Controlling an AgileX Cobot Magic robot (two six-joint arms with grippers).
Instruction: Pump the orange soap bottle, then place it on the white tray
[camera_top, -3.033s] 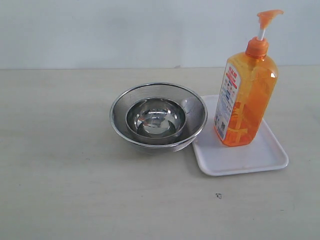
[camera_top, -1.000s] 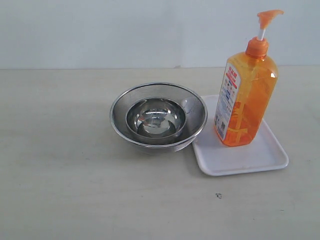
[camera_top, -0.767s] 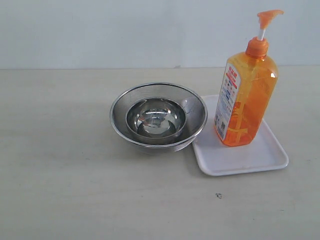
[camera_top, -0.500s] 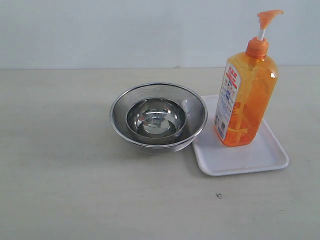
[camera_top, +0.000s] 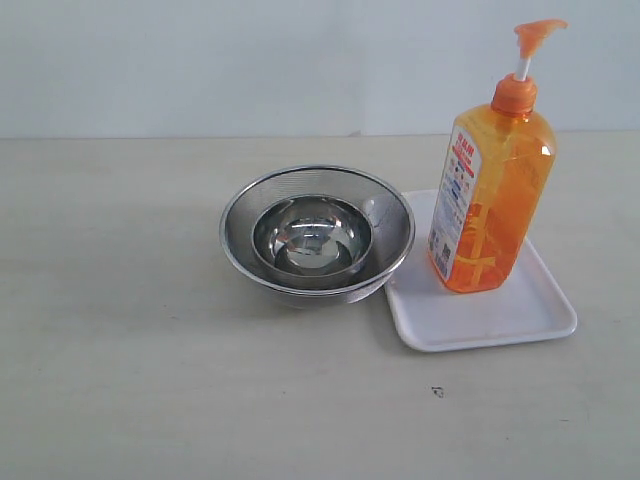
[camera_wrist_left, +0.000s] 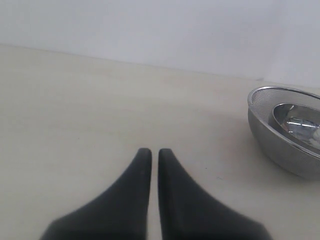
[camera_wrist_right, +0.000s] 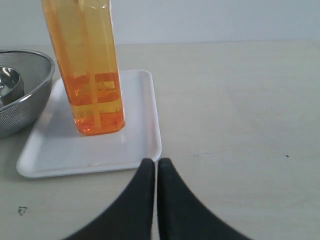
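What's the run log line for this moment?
orange soap bottle: upright on white tray | left gripper: shut, empty | right gripper: shut, empty

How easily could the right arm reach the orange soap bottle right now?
Probably easily, yes: the right gripper, shut, faces the orange soap bottle, with only bare white tray between them. The strainer bowl stands to one side, out of the way.
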